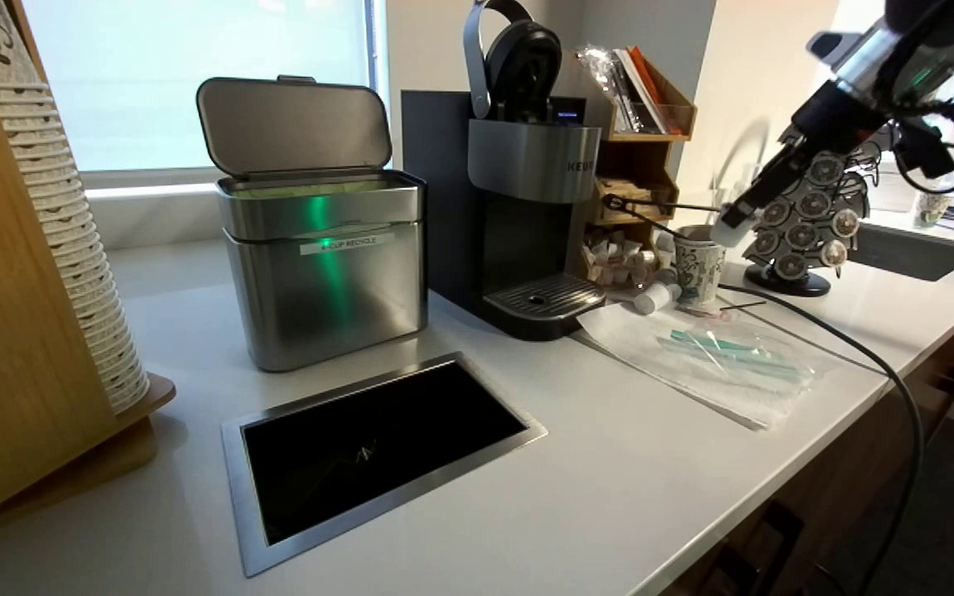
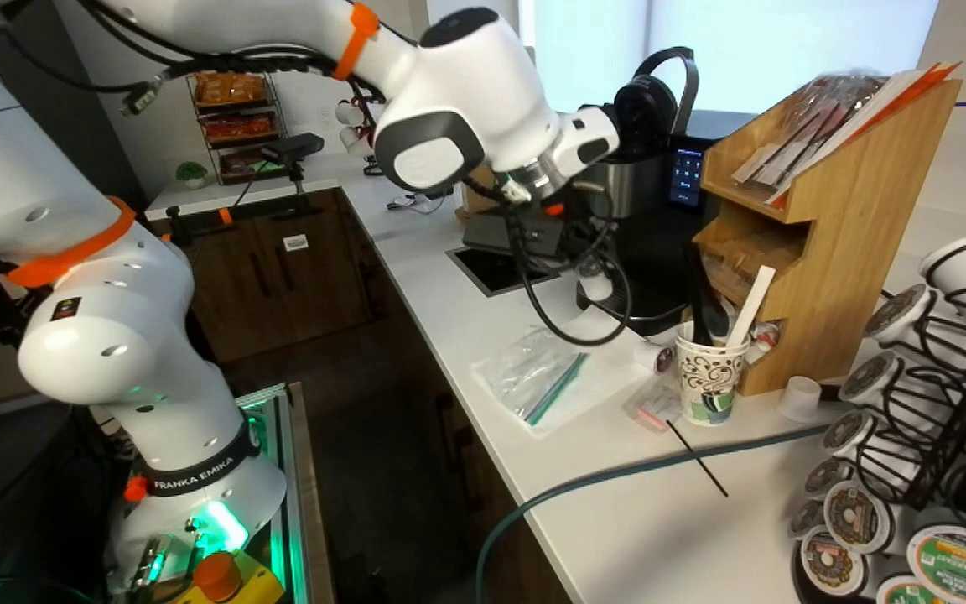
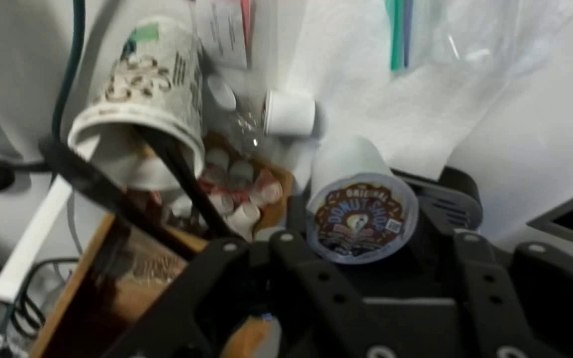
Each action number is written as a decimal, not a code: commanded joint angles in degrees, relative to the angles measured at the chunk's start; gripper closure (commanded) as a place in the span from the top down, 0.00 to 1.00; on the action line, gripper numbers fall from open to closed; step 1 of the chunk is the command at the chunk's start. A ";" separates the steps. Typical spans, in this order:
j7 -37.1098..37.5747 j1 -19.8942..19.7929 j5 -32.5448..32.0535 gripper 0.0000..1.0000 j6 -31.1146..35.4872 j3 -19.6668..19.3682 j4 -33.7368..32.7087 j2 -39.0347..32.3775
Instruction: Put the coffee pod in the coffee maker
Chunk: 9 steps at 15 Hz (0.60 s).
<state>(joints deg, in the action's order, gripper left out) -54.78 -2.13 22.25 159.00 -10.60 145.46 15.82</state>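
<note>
A coffee pod with a brown Donut Shop lid (image 3: pixel 363 219) is held between the fingers of my gripper (image 3: pixel 366 226) in the wrist view. The pod shows as a white shape in both exterior views (image 1: pixel 732 230) (image 2: pixel 595 282). The gripper (image 1: pixel 744 213) is tilted downward above the counter, in front of the paper cup in this exterior view. The black coffee maker (image 1: pixel 533 161) with a silver-grey band stands near the window with its top raised open. It is partly hidden by the arm in an exterior view (image 2: pixel 646 260). Its drip tray (image 3: pixel 448 206) lies beyond the pod in the wrist view.
A paper cup with stirrers (image 2: pixel 711 377) and a wooden organizer (image 2: pixel 856 252) stand beside the coffee maker. A loose pod (image 3: pixel 290 114) lies near a plastic bag (image 2: pixel 533 373). A pod rack (image 1: pixel 800 211), steel bin (image 1: pixel 328 290), recessed opening (image 1: pixel 247 497) and cable (image 2: pixel 642 467) are also there.
</note>
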 commanded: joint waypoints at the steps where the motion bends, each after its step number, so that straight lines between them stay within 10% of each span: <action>1: -4.97 3.73 1.43 0.29 -2.61 0.38 2.15 11.91; 3: -4.88 10.93 1.78 0.29 -2.85 -3.44 -1.29 14.25; 4: -0.85 7.94 -2.28 0.29 -0.66 -2.45 -0.26 11.18; 5: -0.32 9.43 -2.66 0.54 -0.72 -2.89 -0.73 12.53; 9: -0.02 9.40 -3.01 0.54 -0.77 -3.72 -0.55 11.64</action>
<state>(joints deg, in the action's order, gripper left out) -56.32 5.75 21.19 158.08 -12.84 144.85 27.22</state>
